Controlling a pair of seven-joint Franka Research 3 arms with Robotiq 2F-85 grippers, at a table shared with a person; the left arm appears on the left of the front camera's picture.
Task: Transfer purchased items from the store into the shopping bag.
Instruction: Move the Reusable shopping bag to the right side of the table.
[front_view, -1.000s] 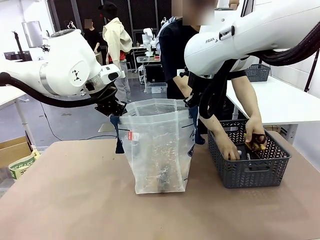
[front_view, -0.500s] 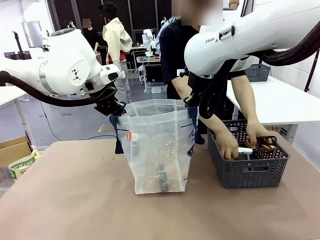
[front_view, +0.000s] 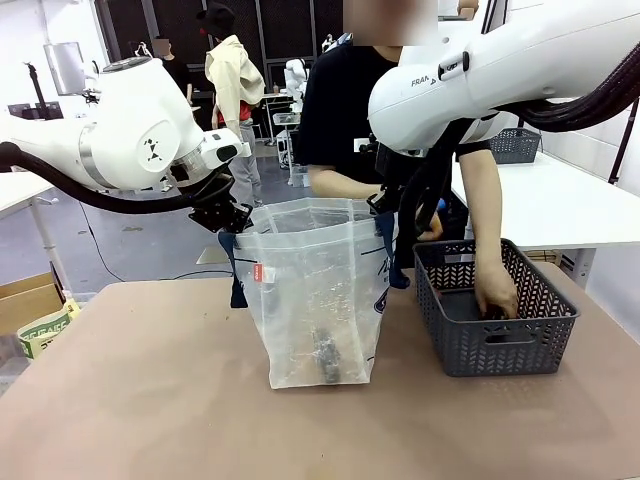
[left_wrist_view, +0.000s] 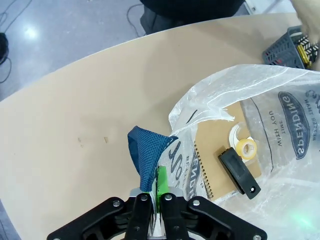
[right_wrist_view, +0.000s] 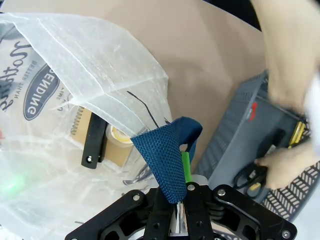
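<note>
**Holding the bag open for loading.** Translucent whitish plastic shopping bag (front_view: 315, 300) stands upright on the tan table (front_view: 140, 400), just beside the dark grey lattice plastic basket (front_view: 497, 345); left gripper (left_wrist_view: 159, 192) is clenched on the left navy woven strap handle (left_wrist_view: 146, 157); right gripper (right_wrist_view: 181, 197) is clenched on the right navy woven strap handle (right_wrist_view: 167, 150); between them the mouth is spread. Already at the bottom of the bag lie a brown spiral-bound notebook (left_wrist_view: 217, 145), a pale yellow roll of tape (left_wrist_view: 246, 148) and a black oblong object (left_wrist_view: 239, 171). The person's hand (front_view: 497, 295) reaches into the basket, probably for further goods. Good practice, as judged: hold both straps level and well apart, so the opening faces the person; leave the base resting on the table; avoid extra pull, which could slip a strap from the pads or strain the thin film; watch the inward-folded rim, likely to snag an incoming item.
</note>
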